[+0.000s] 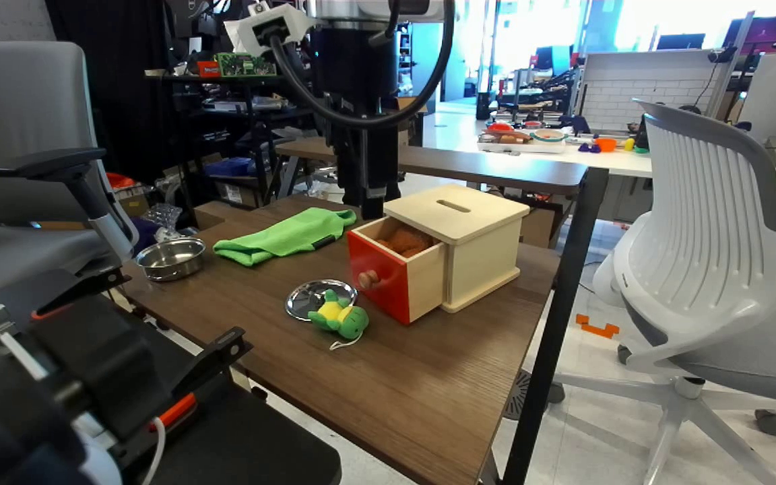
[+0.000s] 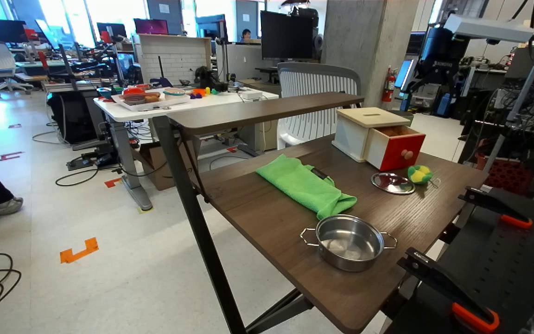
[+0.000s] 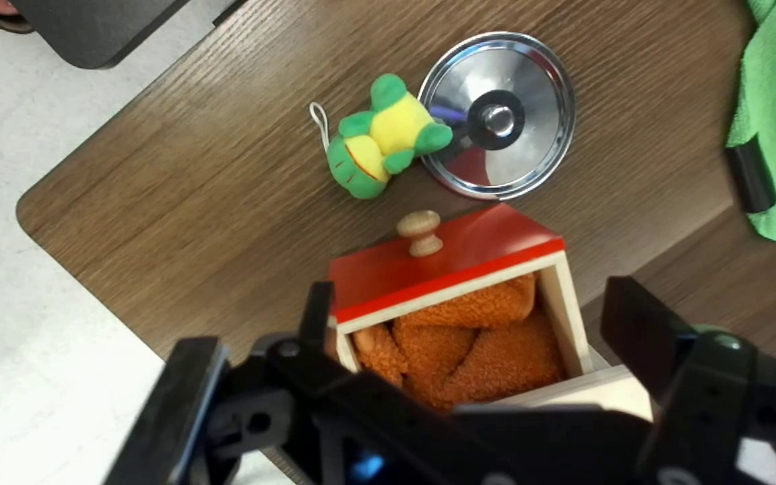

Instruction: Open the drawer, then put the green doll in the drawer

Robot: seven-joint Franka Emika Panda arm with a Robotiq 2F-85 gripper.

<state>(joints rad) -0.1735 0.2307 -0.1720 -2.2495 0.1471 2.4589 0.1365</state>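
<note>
The drawer's red front [image 1: 381, 283] with its wooden knob stands pulled out of the pale wooden box [image 1: 482, 229]. The drawer also shows open in an exterior view [image 2: 394, 153] and in the wrist view [image 3: 442, 259]. A fuzzy orange cloth [image 3: 475, 343] lies inside it. The green doll [image 3: 388, 138], with a yellow belly and a white string loop, lies on the table in front of the drawer, against the metal lid's edge. It shows in both exterior views [image 1: 339, 316] [image 2: 419, 174]. My gripper [image 3: 472, 296] is open and empty, raised over the box, fingers either side of the drawer.
A shiny metal lid [image 3: 499, 114] lies beside the doll. A green cloth [image 1: 287, 236] and a metal pot [image 2: 350, 243] are farther along the table [image 1: 428, 384]. A raised shelf [image 2: 267, 109] runs along the table's back. Black clamps [image 2: 448, 283] sit at the table's edge.
</note>
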